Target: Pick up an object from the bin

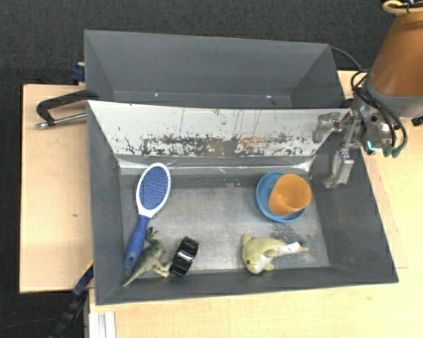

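Note:
My gripper [336,177] hangs at the bin's right side, above the sloping right wall, with its fingers pointing down and nothing seen between them. Just to its left, on the bin floor, an orange cup [290,193] lies inside a blue bowl [266,201]. Nearer the front lies a pale green plush toy [262,252] with a white tag.
At the left of the bin a blue hairbrush [148,207] lies lengthwise. A green toy dinosaur [147,261] and a small black cylinder [184,255] sit at the front left. The arm with its orange cover stands at the upper right.

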